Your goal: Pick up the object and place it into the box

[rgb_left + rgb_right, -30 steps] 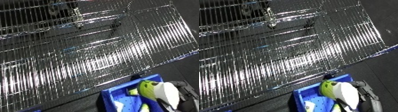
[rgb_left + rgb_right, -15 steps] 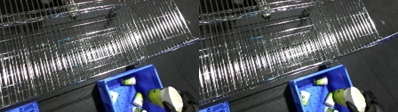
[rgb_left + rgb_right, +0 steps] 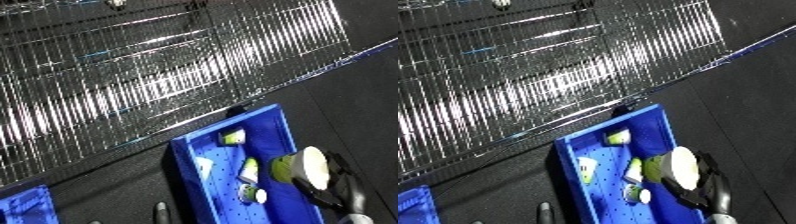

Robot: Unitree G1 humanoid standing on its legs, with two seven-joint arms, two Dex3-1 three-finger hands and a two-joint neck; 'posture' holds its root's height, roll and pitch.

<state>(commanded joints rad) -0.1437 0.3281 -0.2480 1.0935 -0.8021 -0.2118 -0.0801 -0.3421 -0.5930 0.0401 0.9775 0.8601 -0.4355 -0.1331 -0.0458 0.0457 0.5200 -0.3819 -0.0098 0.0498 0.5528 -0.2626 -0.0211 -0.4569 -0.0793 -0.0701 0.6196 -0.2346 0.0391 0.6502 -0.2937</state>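
Right hand: the black right hand (image 3: 330, 184) reaches in from the lower right edge, its fingers (image 3: 313, 191) curled round a green and white container (image 3: 302, 167), which it holds over the right side of the blue bin (image 3: 197, 165).
Task's thing: the container sits in the hand, above the inside of the bin and near its right wall; I cannot tell whether it touches the bin floor.
Why held so: judging by its place over the open bin, the hand has the container where letting go would drop it inside, so the placing step looks nearly done.
Left hand: only its grey fingertips show, at the bottom edge left of the middle bin; its state cannot be told.
Bin contents, counted: besides the held container, about four small green and white items lie on the perforated floor. One (image 3: 233, 136) is near the far end, one (image 3: 587, 170) by the left wall, one (image 3: 250, 170) in the middle just beside the held container, and one (image 3: 252, 193) nearer the camera.
Bins, counted: one full bin in the middle, and the corner of a second blue bin (image 3: 19, 206) at the lower left.
Surroundings: a wire cart (image 3: 133, 75) fills the upper part of the view, standing just beyond the bin on a dark floor (image 3: 355, 90).
Risk, as a judgement: the container hangs close to the right wall, so it could catch the rim if released off centre.
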